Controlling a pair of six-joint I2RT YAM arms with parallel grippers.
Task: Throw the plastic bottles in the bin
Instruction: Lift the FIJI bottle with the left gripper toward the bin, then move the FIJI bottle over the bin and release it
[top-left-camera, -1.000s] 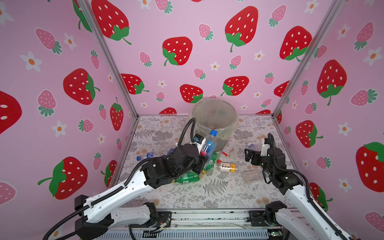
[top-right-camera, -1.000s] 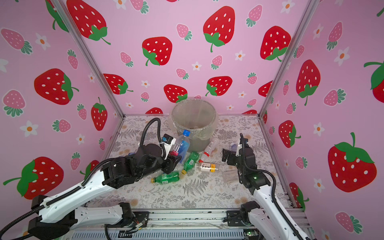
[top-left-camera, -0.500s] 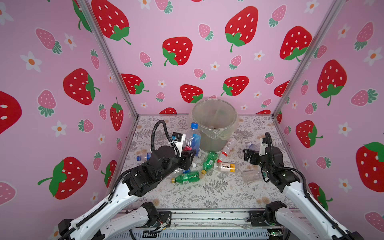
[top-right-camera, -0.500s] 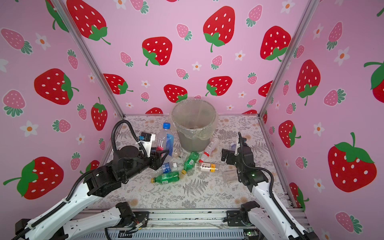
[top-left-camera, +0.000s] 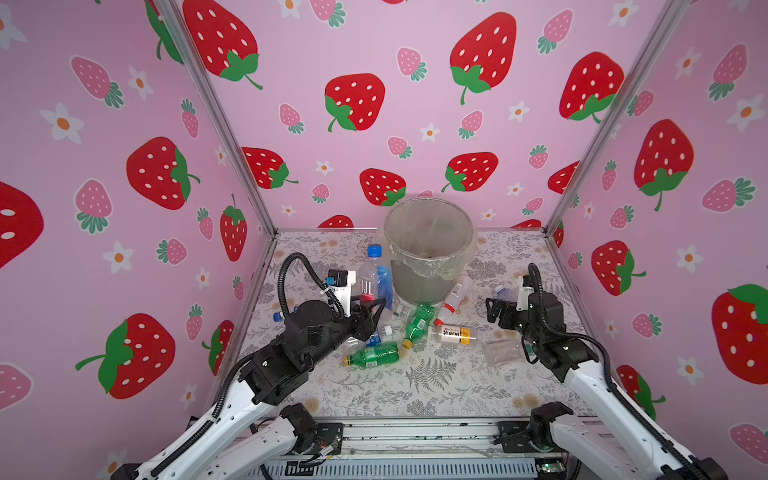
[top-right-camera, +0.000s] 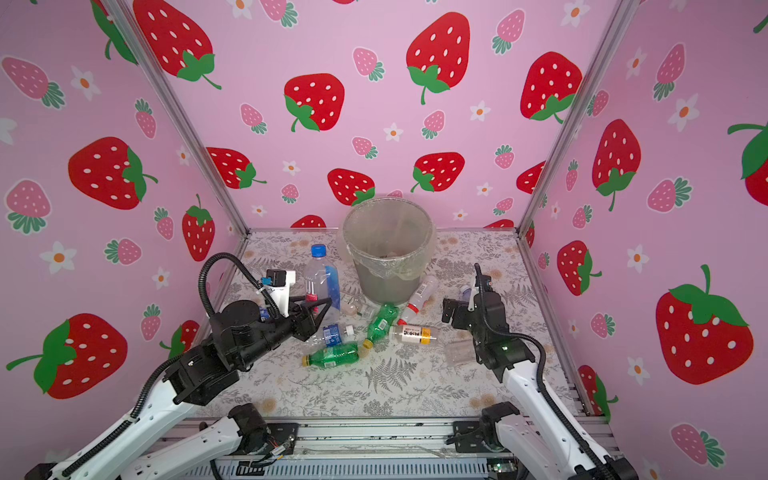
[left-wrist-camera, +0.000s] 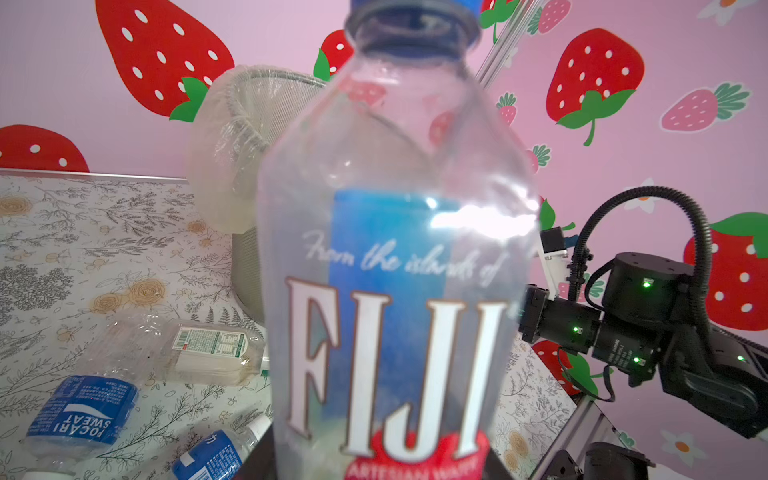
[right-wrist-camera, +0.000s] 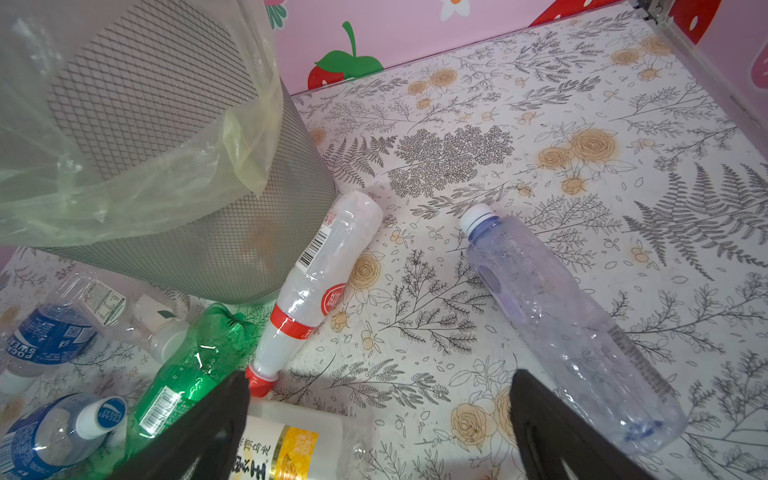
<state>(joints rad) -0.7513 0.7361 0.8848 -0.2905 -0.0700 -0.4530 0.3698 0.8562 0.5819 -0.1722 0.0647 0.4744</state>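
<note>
The Fiji bottle (top-left-camera: 376, 278) is the one that matters right now: clear, blue label, blue cap, pretty much upright with its long axis vertical and the cap on top. The left gripper (top-left-camera: 370, 309) has it, jaws clamped on the lower body down by the red part of the label, so most of the bottle sticks up above the grip. Its base is well clear of the surface (top-left-camera: 415, 395). The bin (top-left-camera: 419, 282) is right beside it in both top views, toward the right arm's side and a touch further back. Whether bottle and bin wall actually touch, I can't say. In the left wrist view the bag-lined rim shows just behind the bottle's shoulder. My guess is the move is up and sideways over that rim, then let go, and a bottle this tall could clip the rim if it goes across too low. The right gripper (right-wrist-camera: 378, 384) is on the far side of the bin, jaws wide open and empty. A bluish clear bottle (right-wrist-camera: 561, 316) lies on its side just outside one finger, not between them. The other bottles are scattered at the foot of the bin, between the arms.
</note>
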